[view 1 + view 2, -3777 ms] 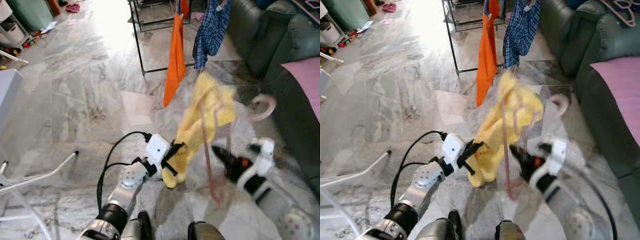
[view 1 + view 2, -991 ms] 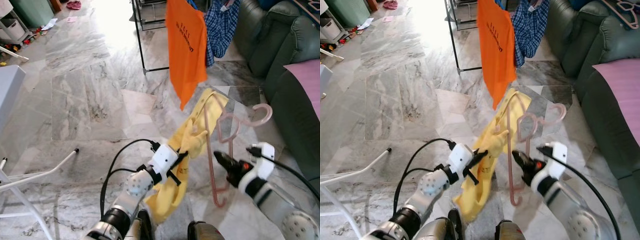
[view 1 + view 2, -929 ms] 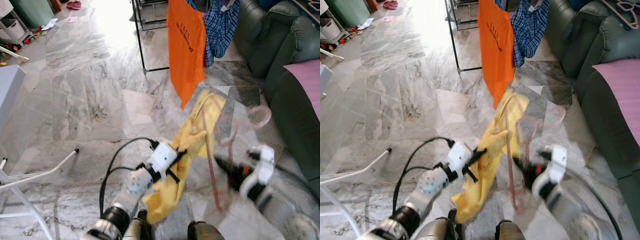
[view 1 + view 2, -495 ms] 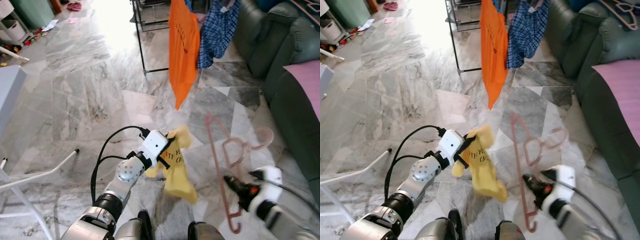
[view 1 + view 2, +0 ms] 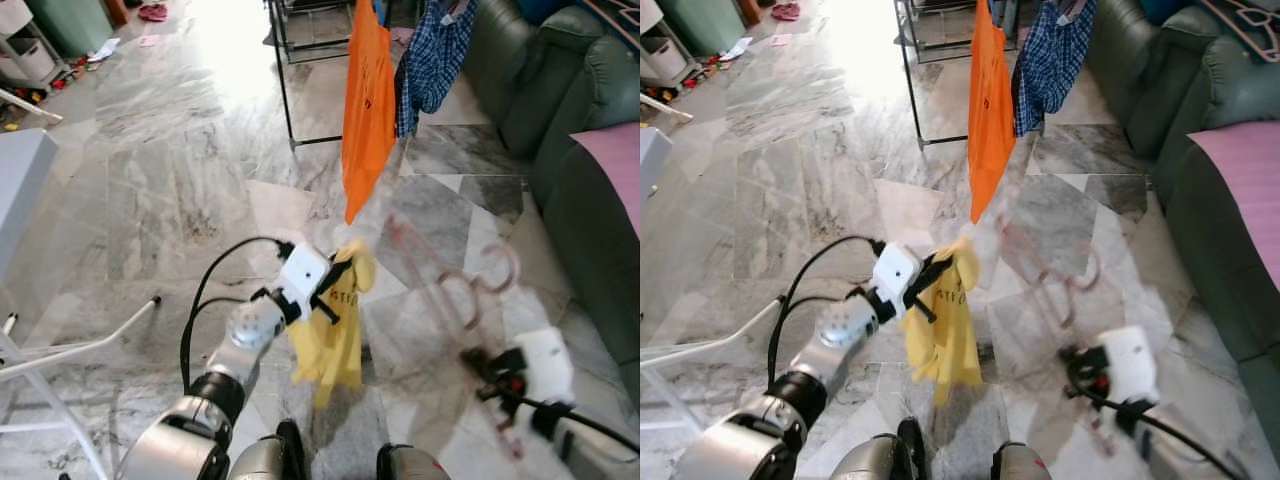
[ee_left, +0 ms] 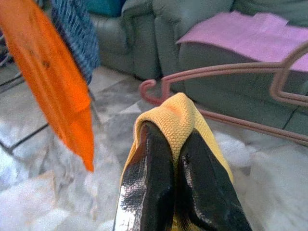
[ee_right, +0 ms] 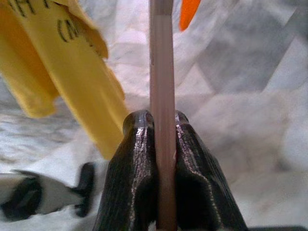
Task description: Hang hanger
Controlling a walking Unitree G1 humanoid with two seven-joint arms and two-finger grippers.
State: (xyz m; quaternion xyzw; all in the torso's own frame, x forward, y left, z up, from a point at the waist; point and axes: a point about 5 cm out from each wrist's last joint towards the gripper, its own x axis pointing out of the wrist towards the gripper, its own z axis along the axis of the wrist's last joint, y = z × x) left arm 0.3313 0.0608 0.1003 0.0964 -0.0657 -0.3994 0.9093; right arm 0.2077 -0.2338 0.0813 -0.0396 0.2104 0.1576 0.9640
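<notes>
Head view | left hand (image 5: 338, 280) grips yellow shirt (image 5: 330, 335) | right hand (image 7: 161, 126) clamps pink hanger (image 5: 450, 285) | orange shirt (image 5: 367, 110) ahead

Cloth (image 5: 335, 325) left of hanger (image 5: 450, 280)

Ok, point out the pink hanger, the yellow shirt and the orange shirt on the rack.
pink hanger (image 7: 162, 72): right wrist view, on the bar above the fingers.
yellow shirt (image 5: 328, 345): left eye view, on the hanging cloth.
orange shirt (image 5: 366, 110): left eye view, mid-body.

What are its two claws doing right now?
Left gripper: shut on the yellow shirt.
Right gripper: shut on the pink hanger.
</notes>
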